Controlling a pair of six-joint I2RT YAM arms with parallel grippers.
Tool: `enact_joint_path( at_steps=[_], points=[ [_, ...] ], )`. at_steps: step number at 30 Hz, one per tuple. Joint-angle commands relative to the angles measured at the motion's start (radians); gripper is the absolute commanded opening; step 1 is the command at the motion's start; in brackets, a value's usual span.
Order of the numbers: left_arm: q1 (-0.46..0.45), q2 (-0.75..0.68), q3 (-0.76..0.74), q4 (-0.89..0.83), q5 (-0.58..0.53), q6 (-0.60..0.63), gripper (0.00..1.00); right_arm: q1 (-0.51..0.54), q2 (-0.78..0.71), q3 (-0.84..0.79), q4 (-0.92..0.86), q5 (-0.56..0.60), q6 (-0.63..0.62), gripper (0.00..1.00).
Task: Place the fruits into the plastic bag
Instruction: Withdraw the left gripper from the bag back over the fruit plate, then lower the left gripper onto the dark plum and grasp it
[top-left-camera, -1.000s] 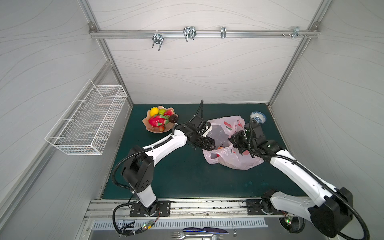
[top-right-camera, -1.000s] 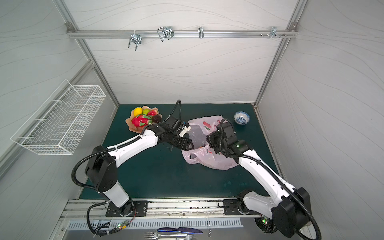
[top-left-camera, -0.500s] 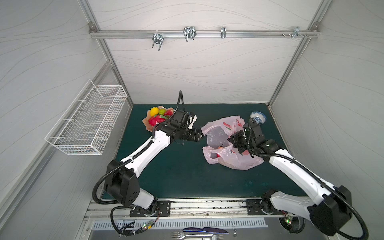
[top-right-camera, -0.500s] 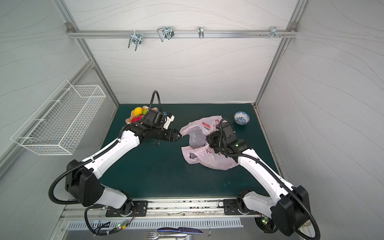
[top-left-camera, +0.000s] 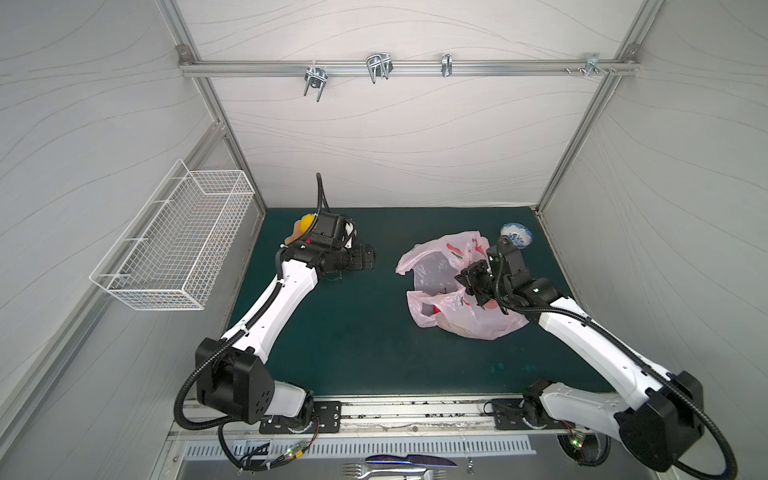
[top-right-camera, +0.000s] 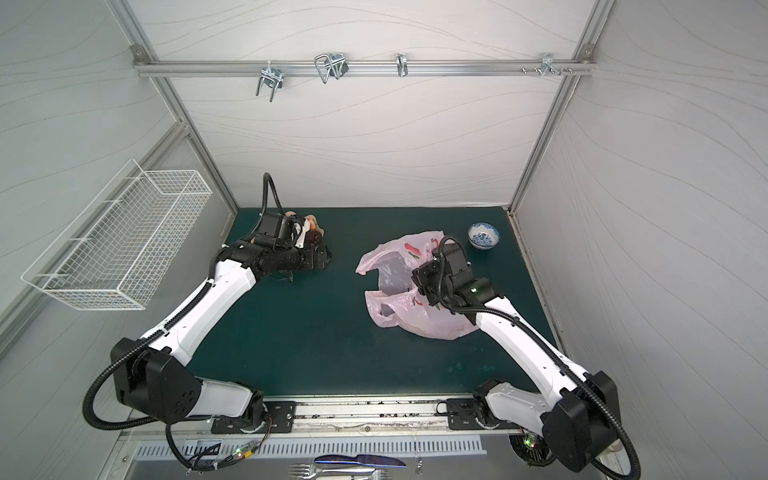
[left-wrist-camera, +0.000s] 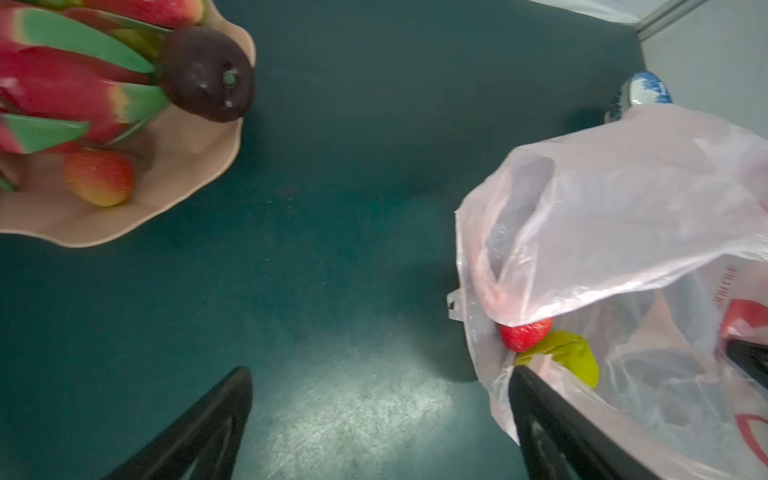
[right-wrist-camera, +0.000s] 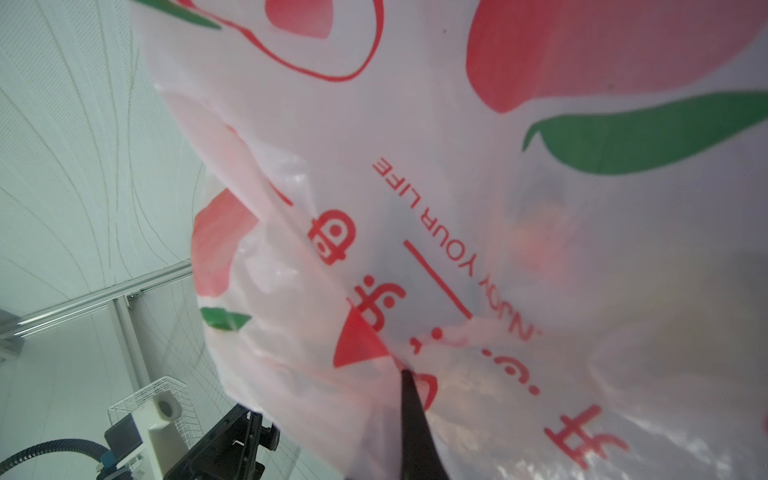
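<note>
green mat (top-left-camera: 353, 332) w/ dish (left-wrist-camera: 199, 158), plastic bag (top-left-camera: 469, 324), bowl (top-left-camera: 516, 235)

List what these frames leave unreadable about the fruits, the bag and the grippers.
Dish of fruits: in both top views the left arm covers most of it.
Dragon fruit: cut off by the left wrist view's edge.
Bag contents: the film hides all but a red fruit and a yellow-green fruit.
Right gripper: the bag covers it in the right wrist view; one finger shows.
</note>
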Motion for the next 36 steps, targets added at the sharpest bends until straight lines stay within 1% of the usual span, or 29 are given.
enact_joint_path(
  at_steps=[1, 6, 11, 23, 27, 33, 36],
  points=[
    [0.031, 0.025, 0.061, -0.023, -0.066, 0.008, 0.98, -0.001, -0.014, 0.016, -0.022, -0.005, 0.0, 0.0],
    [0.073, 0.078, 0.102, -0.037, -0.076, -0.006, 0.98, 0.0, -0.015, 0.017, -0.024, -0.006, -0.001, 0.0],
    [0.086, 0.156, 0.162, -0.049, -0.104, -0.038, 0.98, 0.002, -0.019, 0.015, -0.027, -0.005, -0.001, 0.0],
    [0.122, 0.373, 0.323, -0.052, -0.099, -0.244, 0.97, 0.002, -0.026, 0.015, -0.035, 0.003, -0.007, 0.0],
    [0.14, 0.45, 0.364, -0.052, -0.082, -0.311, 0.96, 0.002, -0.027, 0.016, -0.039, 0.005, -0.009, 0.0],
    [0.152, 0.542, 0.422, -0.043, -0.092, -0.369, 0.95, 0.002, -0.028, 0.016, -0.041, 0.007, -0.008, 0.0],
    [0.166, 0.577, 0.432, -0.02, -0.072, -0.41, 0.95, 0.0, -0.031, 0.016, -0.048, 0.009, -0.008, 0.0]
  ],
)
